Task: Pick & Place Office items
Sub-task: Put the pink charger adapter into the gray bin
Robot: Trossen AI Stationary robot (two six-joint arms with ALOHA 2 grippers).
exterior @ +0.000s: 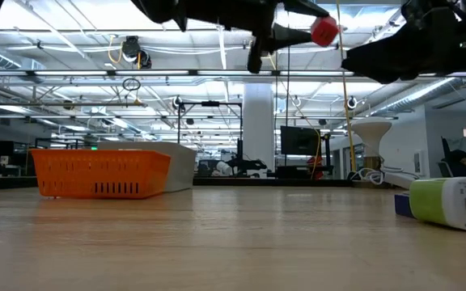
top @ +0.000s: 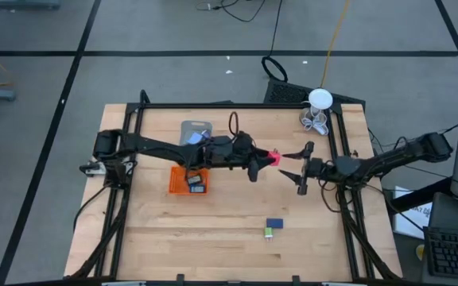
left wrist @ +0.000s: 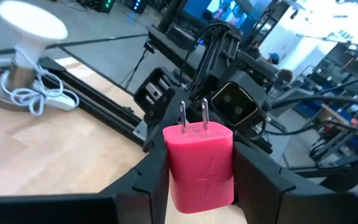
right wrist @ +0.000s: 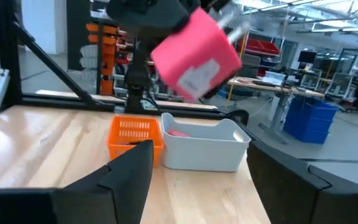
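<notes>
My left gripper [top: 267, 158] is shut on a pink plug-in charger [left wrist: 199, 167], high above the middle of the table; its two metal prongs [left wrist: 193, 115] point up and toward the back of the table. My right gripper [right wrist: 201, 174] stands open just to the right of the charger [right wrist: 194, 55], facing it, with nothing between its fingers. A blue item [top: 274, 224] and a green-and-white item [top: 269, 233] lie flat on the table near its front edge. My left gripper pinches the charger's body by two opposite side faces [left wrist: 169, 177] between its two fingers. The fingers come level from the table's left. The charger is lifted clear of the table, prongs tilted up and to the right as seen in the right wrist view.
An orange tray [top: 177, 179] holding dark and blue items stands left of centre, with a grey tray [top: 188, 127] behind it that holds something pink [right wrist: 179, 132]. A white round thing with wire loops [top: 318, 111] sits at the far right corner.
</notes>
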